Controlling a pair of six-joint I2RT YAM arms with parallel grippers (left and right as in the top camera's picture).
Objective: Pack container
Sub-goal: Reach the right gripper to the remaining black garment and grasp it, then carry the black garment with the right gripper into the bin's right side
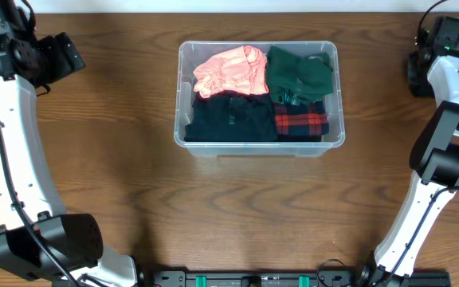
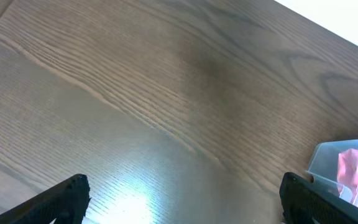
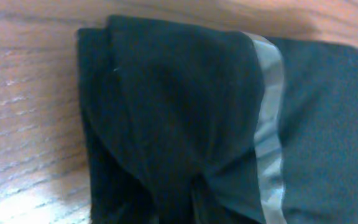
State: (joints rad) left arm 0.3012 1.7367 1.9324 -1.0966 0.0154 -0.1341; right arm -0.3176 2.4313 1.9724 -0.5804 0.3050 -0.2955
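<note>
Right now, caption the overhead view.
Clear bin on a wooden table, holding pink, green, dark and red-plaid clothes; left arm and right arm flank it.

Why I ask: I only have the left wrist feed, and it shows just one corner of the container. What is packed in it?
Observer: Overhead, the container holds four items: a pink garment, a green garment, a black garment and a red plaid garment.
Operator: Anything outside it?
Observer: Yes. The right wrist view shows a dark garment with a grey stripe lying on the wooden table.
Operator: Is it gripped?
Observer: I cannot tell. The right tool shows overhead near the far right edge, but its fingers are not clear.
</note>
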